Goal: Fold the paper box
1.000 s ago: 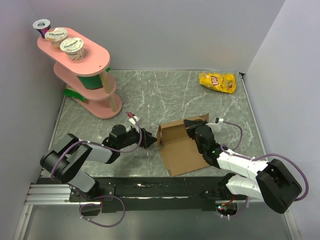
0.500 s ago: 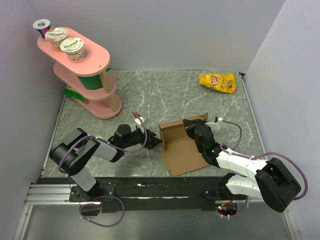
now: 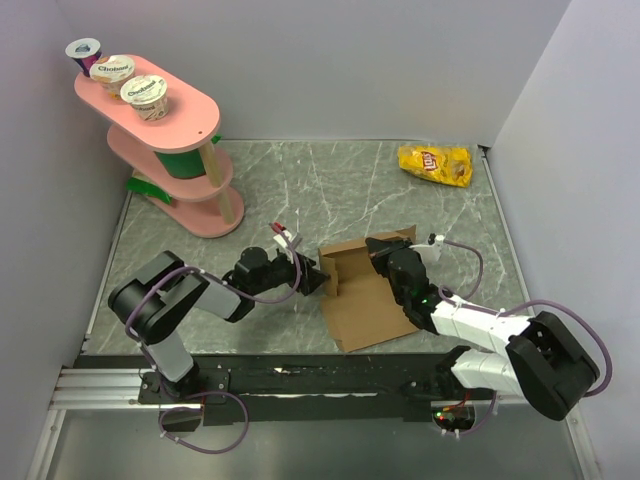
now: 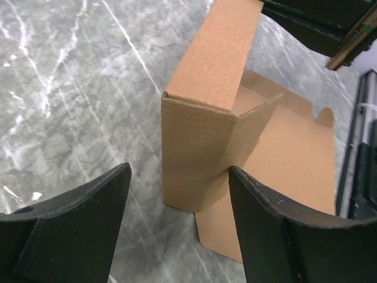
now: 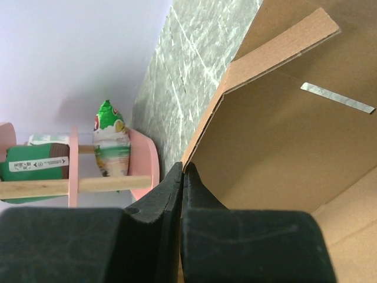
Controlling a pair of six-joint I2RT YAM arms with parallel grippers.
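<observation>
The paper box (image 3: 362, 303) is brown cardboard lying in the middle of the table, with its left and back walls folded upright. My left gripper (image 3: 316, 280) is open at the box's left corner. In the left wrist view that upright corner (image 4: 200, 141) stands just ahead of the gap between my left gripper's (image 4: 179, 177) fingers, with the right finger over the flat panel. My right gripper (image 3: 380, 252) is shut on the top edge of the back wall. In the right wrist view the cardboard wall (image 5: 277, 147) rises out of my right gripper's (image 5: 184, 169) pinched tips.
A pink tiered stand (image 3: 190, 105) with yogurt cups stands at the back left. Its lower shelf (image 5: 144, 159) and a green bag (image 5: 111, 141) show in the right wrist view. A yellow chip bag (image 3: 435, 163) lies at the back right. Walls close in on both sides.
My left gripper has slid right up to the box's left corner and opened wider. The right gripper has kept its pinch on the back wall, and the box has shifted slightly.
</observation>
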